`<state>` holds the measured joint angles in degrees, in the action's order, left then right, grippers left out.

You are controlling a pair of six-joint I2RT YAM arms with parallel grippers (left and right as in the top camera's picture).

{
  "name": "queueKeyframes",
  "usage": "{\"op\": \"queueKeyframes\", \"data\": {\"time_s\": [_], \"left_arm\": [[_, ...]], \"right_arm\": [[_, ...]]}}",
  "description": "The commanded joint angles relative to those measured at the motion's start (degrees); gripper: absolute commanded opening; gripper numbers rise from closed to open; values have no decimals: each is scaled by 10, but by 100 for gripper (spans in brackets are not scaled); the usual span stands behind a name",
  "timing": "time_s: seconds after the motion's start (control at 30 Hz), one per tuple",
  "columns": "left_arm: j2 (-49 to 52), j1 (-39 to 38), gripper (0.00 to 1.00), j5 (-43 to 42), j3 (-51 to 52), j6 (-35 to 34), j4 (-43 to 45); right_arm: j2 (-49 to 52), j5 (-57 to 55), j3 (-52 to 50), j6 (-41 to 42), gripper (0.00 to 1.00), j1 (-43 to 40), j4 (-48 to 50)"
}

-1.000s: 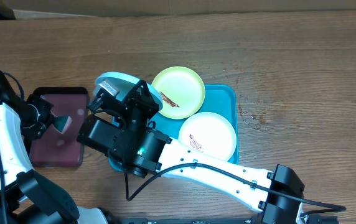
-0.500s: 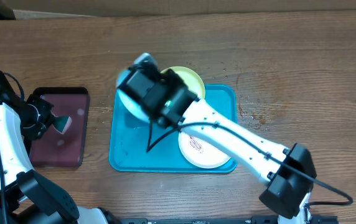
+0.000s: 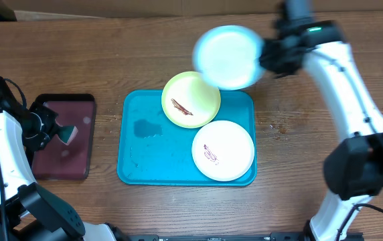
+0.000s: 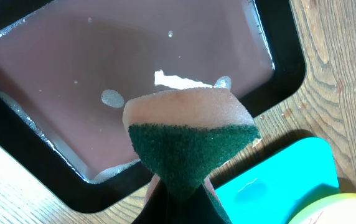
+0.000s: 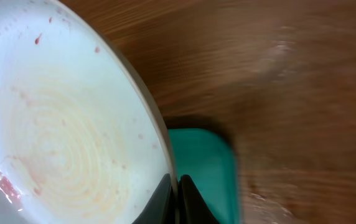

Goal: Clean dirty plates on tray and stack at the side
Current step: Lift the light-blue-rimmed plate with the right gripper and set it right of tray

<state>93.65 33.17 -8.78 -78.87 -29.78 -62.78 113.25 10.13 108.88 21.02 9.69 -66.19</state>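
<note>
My right gripper (image 3: 266, 59) is shut on the rim of the light blue plate (image 3: 228, 57) and holds it in the air beyond the far right corner of the turquoise tray (image 3: 151, 154). In the right wrist view the plate (image 5: 60, 137) fills the left side, with faint reddish specks, and the jaws (image 5: 177, 190) pinch its edge. The lime green plate (image 3: 191, 99) and the white plate (image 3: 223, 150) lie on the tray, both with reddish-brown smears. My left gripper (image 3: 57, 130) is shut on a sponge (image 4: 187, 140) with a green scouring side, over the maroon tray (image 4: 103, 74).
The maroon black-rimmed tray (image 3: 63, 157) sits left of the turquoise tray and holds soapy water. A wet patch shows on the turquoise tray's left part. Bare wooden table (image 3: 325, 40) lies to the back and right.
My right arm has swung the light blue plate from over the tray's left side down and across to the far right. The left arm has not moved.
</note>
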Motion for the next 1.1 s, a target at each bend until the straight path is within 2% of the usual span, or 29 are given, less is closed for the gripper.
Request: {"op": "queueKeyframes", "data": {"time_s": [0.0, 0.13, 0.33, 0.7, 0.77, 0.87, 0.9, 0.97, 1.07], "left_arm": [[-11, 5, 4, 2, 5, 11, 0], [-11, -5, 4, 2, 5, 11, 7], [-11, -13, 4, 4, 5, 14, 6], [-11, -13, 4, 4, 5, 13, 7], [-11, -13, 4, 4, 5, 14, 8], [-11, -13, 4, 4, 5, 14, 9], [-11, -13, 4, 4, 5, 13, 9], [-11, -13, 4, 4, 5, 14, 9], [-11, -14, 4, 3, 5, 13, 9]], "right_arm": [[-28, 1, -24, 11, 4, -94, -20], [-28, -16, -100, 11, 4, -159, 5], [-28, -50, -187, 14, 4, -189, 79], [-28, -74, -233, 14, 4, -213, 93], [-28, -58, -233, 10, 13, -209, 93], [-28, -15, -233, 8, 35, -201, 94], [-28, 2, -233, -6, 48, -195, 97], [-28, 19, -233, -20, 53, -187, 102], [-28, 66, -233, -40, 53, -166, 117]]}}
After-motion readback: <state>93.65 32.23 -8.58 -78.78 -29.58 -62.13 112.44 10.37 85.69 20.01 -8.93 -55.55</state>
